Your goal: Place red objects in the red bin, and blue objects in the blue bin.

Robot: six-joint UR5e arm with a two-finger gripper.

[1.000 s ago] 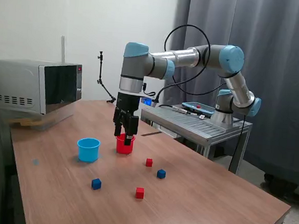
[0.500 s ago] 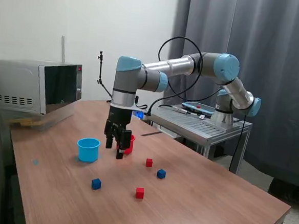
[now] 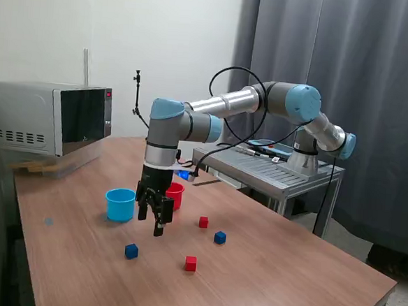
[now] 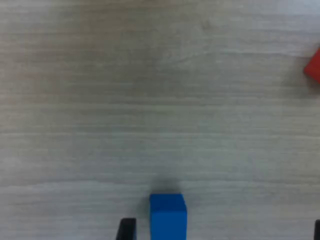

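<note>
Exterior view: the black two-finger gripper (image 3: 156,218) hangs above the brown wood-grain table (image 3: 301,272), fingers pointing down, with nothing between them. It sits between the small round light blue plastic cup (image 3: 120,204) on the exterior view's left and the small round red plastic cup (image 3: 174,195), which stands just behind it and is partly hidden by the arm. Both cups are upright and stand apart from each other.

Cubes, all resting on the table, none in a cup:
- small dark blue cube (image 3: 131,251), near side, below and slightly left of the gripper, not touched by it.
- second small dark blue cube (image 3: 220,237), further toward the exterior view's right.
- small bright red cube (image 3: 203,222), just beside the second blue cube, on its far-left side.
- second small bright red cube (image 3: 190,263), nearest the table's front edge, between the two blue cubes in left-right terms.

Wrist view: one blue cube (image 4: 168,216) lies at the frame edge; a dark fingertip (image 4: 127,229) shows beside it and another sliver of dark at the opposite corner, so the claw is spread wide, well clear of the cube. A corner of a red cube (image 4: 313,67) shows at the frame's side.

A grey microwave oven (image 3: 49,119) stands at the table's far left corner.
</note>
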